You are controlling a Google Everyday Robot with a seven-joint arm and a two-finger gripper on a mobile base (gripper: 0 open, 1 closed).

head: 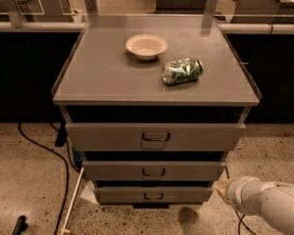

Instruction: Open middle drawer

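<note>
The grey cabinet has three drawers stacked under its top. The middle drawer (154, 171) has a flat grey front with a small dark pull handle (154, 172) at its centre, and its front sits between the taller top drawer (155, 136) and the narrower bottom drawer (153, 195). My white arm enters from the lower right. Its gripper (221, 190) is at the cabinet's lower right corner, level with the bottom drawer, to the right of and below the middle drawer's handle and not touching it.
On the cabinet top (103, 77) are a shallow cream bowl (146, 46) and a crushed green can (182, 71) lying on its side. A black cable (59, 155) runs over the speckled floor at the left. Dark counters stand on both sides.
</note>
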